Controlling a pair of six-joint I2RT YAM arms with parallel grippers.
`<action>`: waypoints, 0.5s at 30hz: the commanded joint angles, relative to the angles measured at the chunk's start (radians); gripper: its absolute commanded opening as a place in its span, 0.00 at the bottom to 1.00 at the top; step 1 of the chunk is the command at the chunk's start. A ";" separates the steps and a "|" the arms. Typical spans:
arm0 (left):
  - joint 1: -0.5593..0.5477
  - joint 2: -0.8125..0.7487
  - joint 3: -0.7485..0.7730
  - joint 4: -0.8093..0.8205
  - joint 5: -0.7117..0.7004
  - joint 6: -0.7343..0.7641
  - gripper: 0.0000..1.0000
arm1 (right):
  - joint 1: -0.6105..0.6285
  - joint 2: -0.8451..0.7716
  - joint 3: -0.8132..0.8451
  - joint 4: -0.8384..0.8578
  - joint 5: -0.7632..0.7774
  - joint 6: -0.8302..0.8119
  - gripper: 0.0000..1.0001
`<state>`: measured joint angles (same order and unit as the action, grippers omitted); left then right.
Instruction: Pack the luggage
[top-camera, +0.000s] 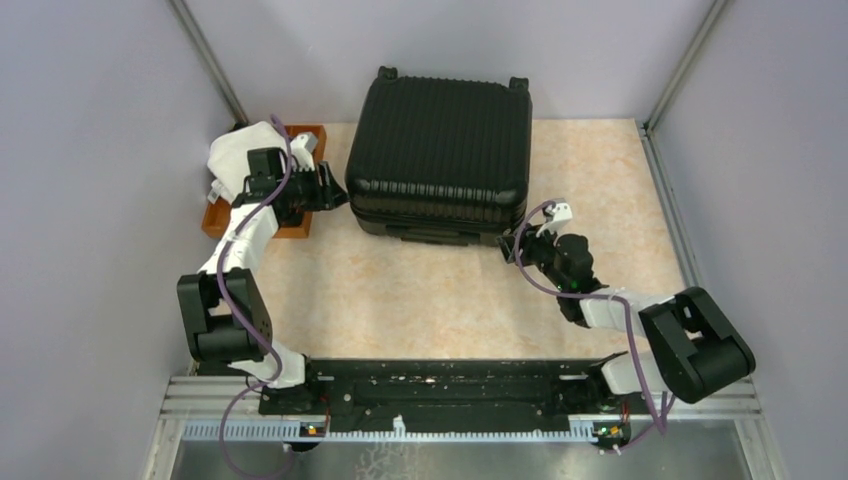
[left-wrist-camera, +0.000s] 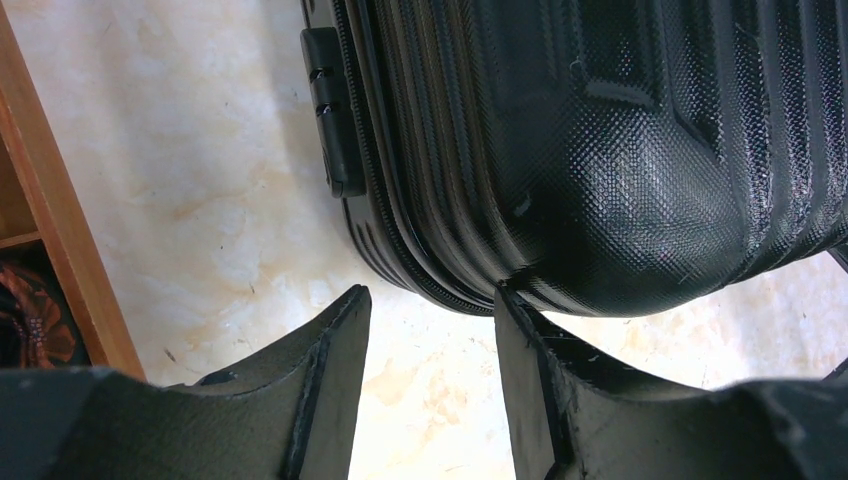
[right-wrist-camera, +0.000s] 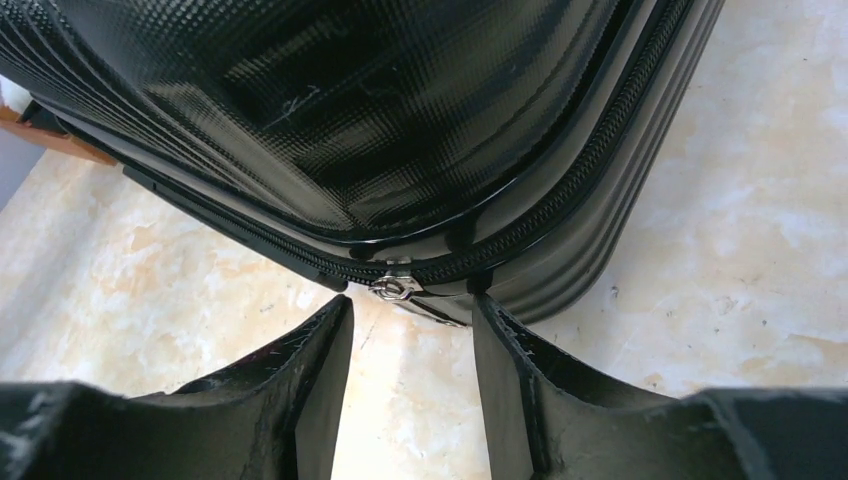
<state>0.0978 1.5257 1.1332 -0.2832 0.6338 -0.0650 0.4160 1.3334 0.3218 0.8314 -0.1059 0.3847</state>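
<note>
The luggage (top-camera: 440, 155) is a large black ribbed hard-shell suitcase lying shut at the back middle of the table, wheels at its far edge. My left gripper (top-camera: 335, 195) is open and empty at its near left corner; in the left wrist view the gripper (left-wrist-camera: 430, 305) has its right fingertip touching the shell (left-wrist-camera: 600, 150) by the zip seam. My right gripper (top-camera: 515, 245) is open and empty at the near right corner. In the right wrist view the gripper (right-wrist-camera: 412, 310) sits just below the silver zip pull (right-wrist-camera: 395, 287) on the suitcase (right-wrist-camera: 330, 110).
A brown wooden tray (top-camera: 305, 135) stands left of the suitcase under my left arm, with white cloth (top-camera: 240, 150) over it; its wall shows in the left wrist view (left-wrist-camera: 60, 230). Purple walls and metal frame posts close in the beige table (top-camera: 420, 300).
</note>
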 joint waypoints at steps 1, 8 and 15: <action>-0.026 0.004 0.069 0.129 0.042 -0.044 0.56 | -0.005 0.030 0.031 0.131 0.011 0.007 0.46; -0.039 0.011 0.094 0.144 0.037 -0.065 0.56 | -0.004 0.086 0.010 0.186 0.047 0.050 0.44; -0.047 0.013 0.110 0.147 0.030 -0.073 0.56 | -0.004 0.149 0.014 0.263 0.066 0.049 0.42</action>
<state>0.0826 1.5478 1.1793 -0.2584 0.6048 -0.0994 0.4156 1.4540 0.3176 0.9520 -0.0502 0.4232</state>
